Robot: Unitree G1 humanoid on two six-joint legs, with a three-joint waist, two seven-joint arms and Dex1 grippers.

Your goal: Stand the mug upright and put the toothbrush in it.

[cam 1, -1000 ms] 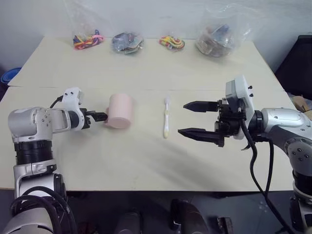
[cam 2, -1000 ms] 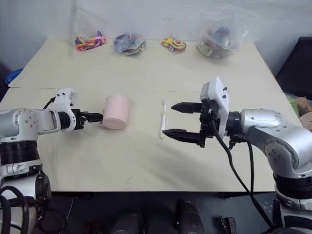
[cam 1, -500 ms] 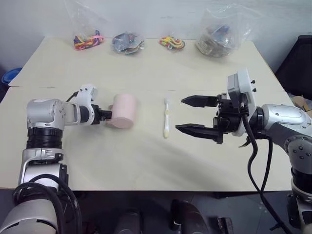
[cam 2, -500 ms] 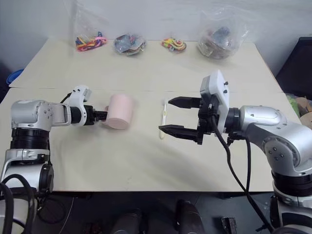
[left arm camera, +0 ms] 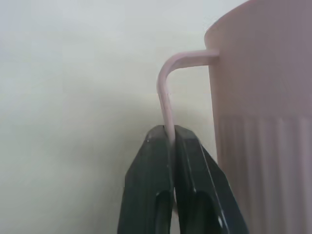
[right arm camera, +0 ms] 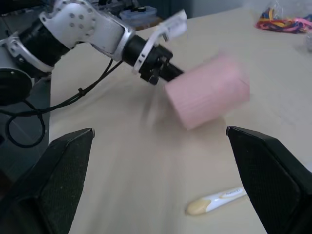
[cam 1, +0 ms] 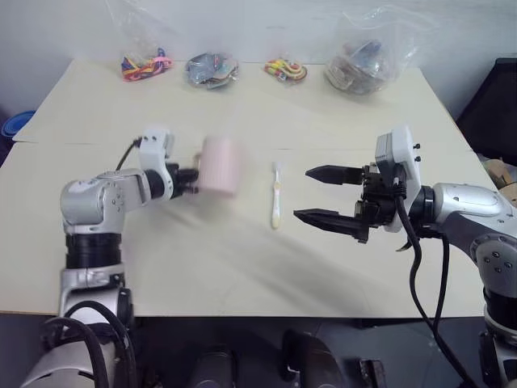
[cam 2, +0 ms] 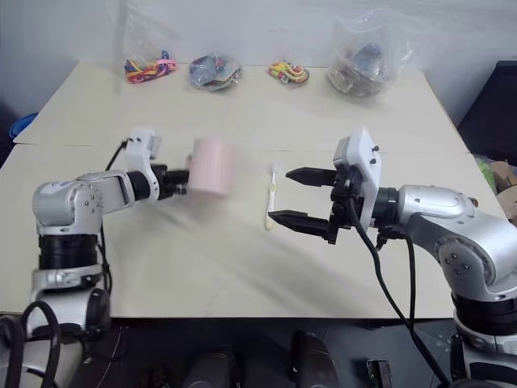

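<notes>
Left gripper [left arm camera: 171, 141]: the two black fingers are closed on the thin handle [left arm camera: 168, 92] of the mug, as the left wrist view shows it clearly; the handle passes between the fingertips and bends over to the mug wall
Mug [cam 1: 220, 165]: pale pink, with a ribbed wall; it is held at the end of the left gripper, above the table and to the left of the toothbrush; its outline is blurred in both eye views, so I cannot tell exactly if it is upright or a little tilted
Mug in the right wrist view [right arm camera: 208, 91]: it appears tilted, with the left gripper behind it
Toothbrush [cam 1: 275, 196]: it lies flat on the table between the mug and the right gripper, the white bristle head toward the far side, the yellowish handle end toward the robot; nothing touches it
Right gripper [cam 1: 321, 194]: the jaws stand wide open and hold nothing; the fingers point to the left, toward the toothbrush, just beside it but apart from it
Table [cam 1: 242, 267]: a pale cream top, bare around the toothbrush
Far edge of the table: four plastic bags in a row, with coloured things inside [cam 1: 145, 65], [cam 1: 212, 70], [cam 1: 284, 69], [cam 1: 360, 63]; they are well apart from both grippers
</notes>
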